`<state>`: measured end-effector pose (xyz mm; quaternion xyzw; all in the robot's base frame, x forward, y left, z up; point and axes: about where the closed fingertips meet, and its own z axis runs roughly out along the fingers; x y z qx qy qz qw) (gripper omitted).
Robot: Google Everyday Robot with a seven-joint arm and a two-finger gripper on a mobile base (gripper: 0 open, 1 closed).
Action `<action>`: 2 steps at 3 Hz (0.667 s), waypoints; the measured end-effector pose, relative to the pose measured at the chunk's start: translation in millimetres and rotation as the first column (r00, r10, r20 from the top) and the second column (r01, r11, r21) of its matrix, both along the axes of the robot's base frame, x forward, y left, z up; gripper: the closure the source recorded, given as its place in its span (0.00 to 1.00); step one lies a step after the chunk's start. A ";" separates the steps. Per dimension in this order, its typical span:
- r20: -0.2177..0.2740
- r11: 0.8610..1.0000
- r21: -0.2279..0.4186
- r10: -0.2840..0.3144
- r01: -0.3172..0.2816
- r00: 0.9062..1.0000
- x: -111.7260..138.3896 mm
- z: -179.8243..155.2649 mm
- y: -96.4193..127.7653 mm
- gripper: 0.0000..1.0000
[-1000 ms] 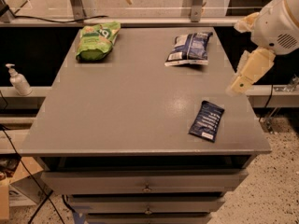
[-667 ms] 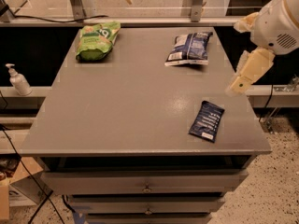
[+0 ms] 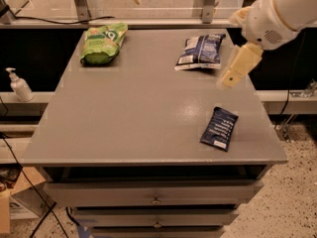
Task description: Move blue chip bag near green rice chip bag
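The blue chip bag (image 3: 200, 51), puffy and dark blue with white patches, lies at the back right of the grey table (image 3: 138, 113). The green rice chip bag (image 3: 103, 42) lies at the back left, well apart from it. My gripper (image 3: 237, 67), cream coloured on a white arm, hangs above the table's right edge, just right of the blue chip bag and a little nearer the front. It holds nothing that I can see.
A small flat dark-blue packet (image 3: 219, 128) lies near the front right of the table. A white pump bottle (image 3: 20, 86) stands on a ledge to the left. Drawers (image 3: 156, 195) sit under the tabletop. A glass rail runs behind the table.
My gripper has moved left, from beyond the table's right edge to over it, closer to the blue chip bag. The bags and the packet have not moved.
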<state>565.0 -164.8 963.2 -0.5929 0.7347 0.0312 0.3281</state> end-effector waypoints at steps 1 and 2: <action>0.026 0.999 0.040 -0.023 0.022 0.999 35.1 -4.0 10.3 0.00; 0.043 0.993 0.072 -0.096 0.092 0.995 73.2 -11.7 7.1 0.00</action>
